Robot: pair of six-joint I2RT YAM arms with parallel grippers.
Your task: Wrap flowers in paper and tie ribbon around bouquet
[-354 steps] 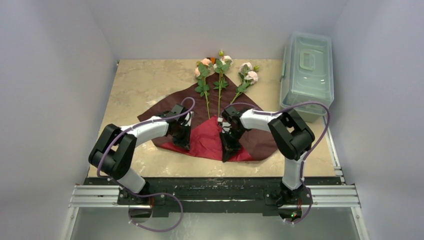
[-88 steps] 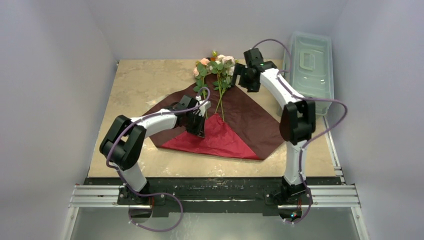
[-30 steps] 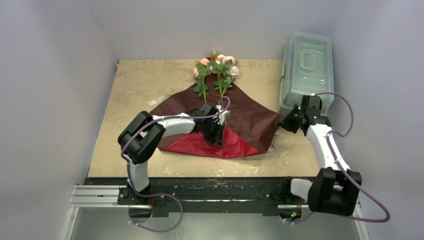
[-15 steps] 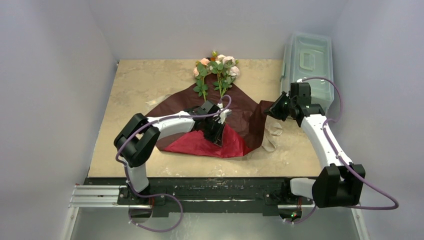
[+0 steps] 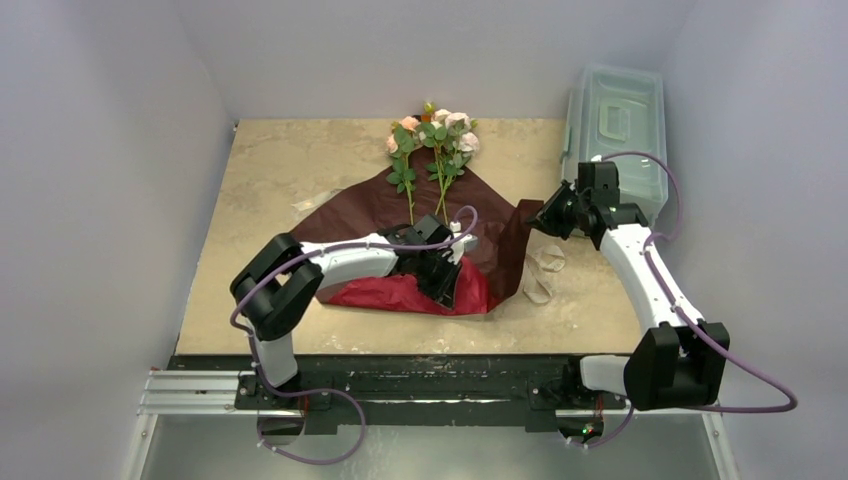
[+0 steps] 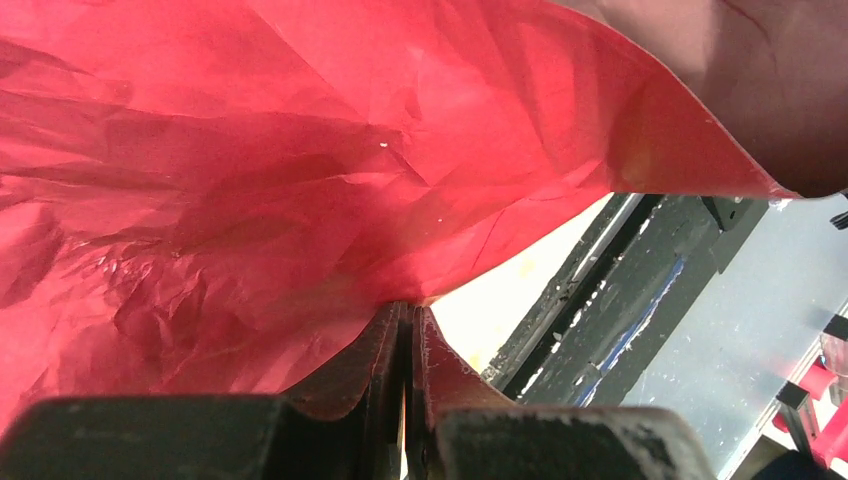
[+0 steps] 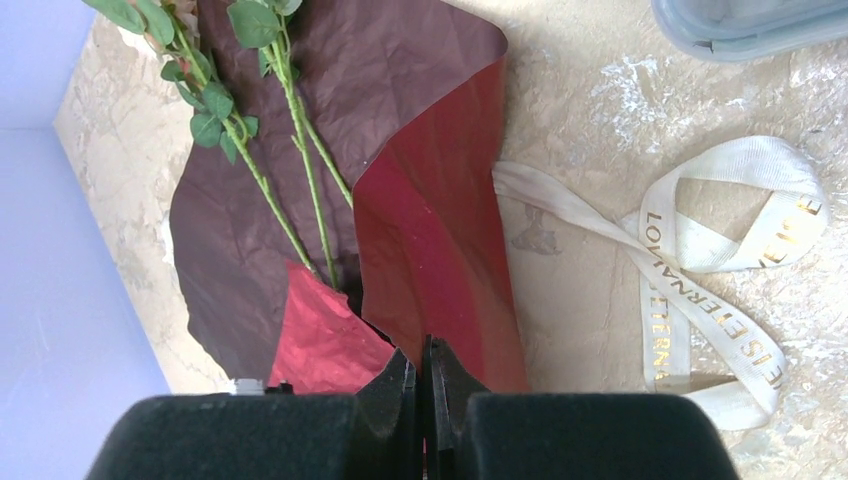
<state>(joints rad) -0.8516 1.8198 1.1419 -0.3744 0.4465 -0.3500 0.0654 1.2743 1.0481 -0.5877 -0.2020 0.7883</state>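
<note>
The right gripper (image 7: 421, 352) is pinching a lifted edge of the paper (image 7: 430, 230), with the flowers (image 7: 213, 128) lying just beyond its tips. The left gripper (image 6: 405, 315) is clamping the red fold. If the two pull against each other, the thin sheet risks tearing.

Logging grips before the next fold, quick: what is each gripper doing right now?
Left gripper: closed, pinching the near red fold of the paper.
Right gripper: closed on the paper's raised right edge.
</note>
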